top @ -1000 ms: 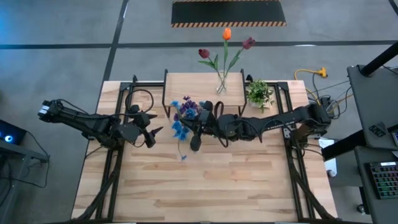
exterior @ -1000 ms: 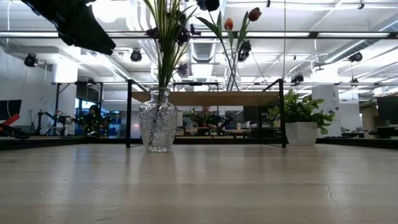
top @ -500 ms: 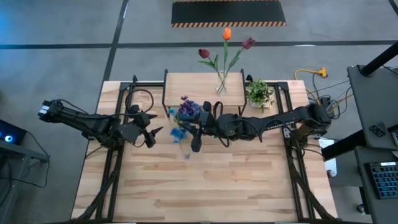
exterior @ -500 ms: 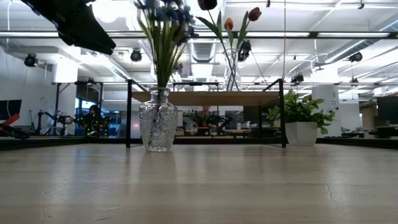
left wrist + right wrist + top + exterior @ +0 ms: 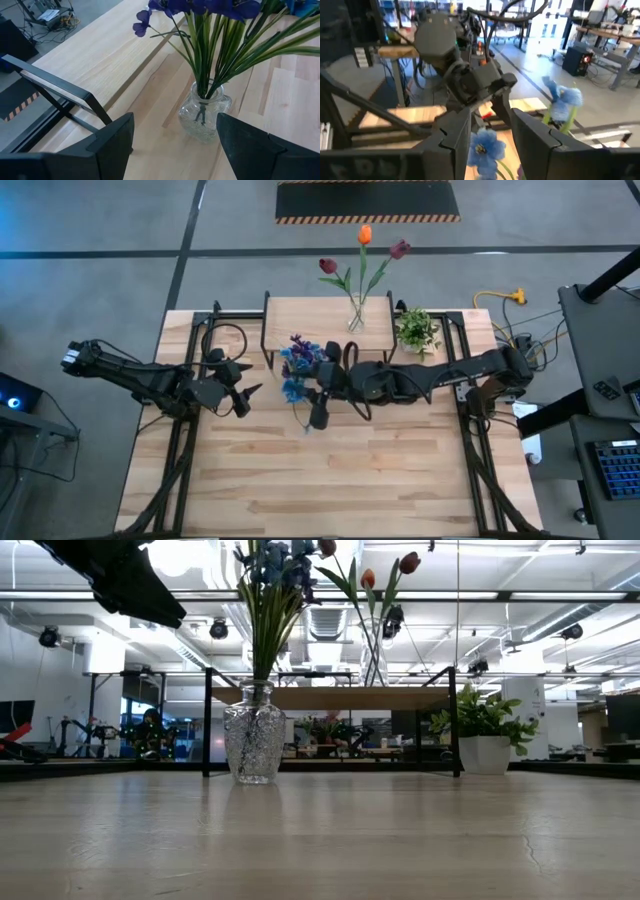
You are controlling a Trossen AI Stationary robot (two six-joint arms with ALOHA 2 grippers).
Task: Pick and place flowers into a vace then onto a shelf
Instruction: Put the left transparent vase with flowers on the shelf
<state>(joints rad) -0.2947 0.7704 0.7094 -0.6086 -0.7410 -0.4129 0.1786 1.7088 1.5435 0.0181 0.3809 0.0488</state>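
A clear glass vase (image 5: 253, 745) stands on the table in front of the shelf (image 5: 335, 698). In it stand the flowers, a blue bunch and a purple bunch (image 5: 298, 366) (image 5: 268, 570), upright by their green stems. My right gripper (image 5: 311, 395) hovers open right beside the blooms, with a blue bloom (image 5: 482, 149) showing past its fingers. My left gripper (image 5: 247, 393) waits open to the left of the vase (image 5: 204, 112), pointing at it. A second vase with three tulips (image 5: 358, 265) stands on the shelf top.
A small potted plant (image 5: 416, 330) stands at the shelf's right end. The shelf's black legs (image 5: 207, 720) rise just behind the vase. The near half of the plank tabletop (image 5: 330, 480) is bare wood.
The blue bunch, which leaned out toward the near edge at my right gripper, has swung upright and now stands in the vase with the purple bunch. My right gripper has let go of it.
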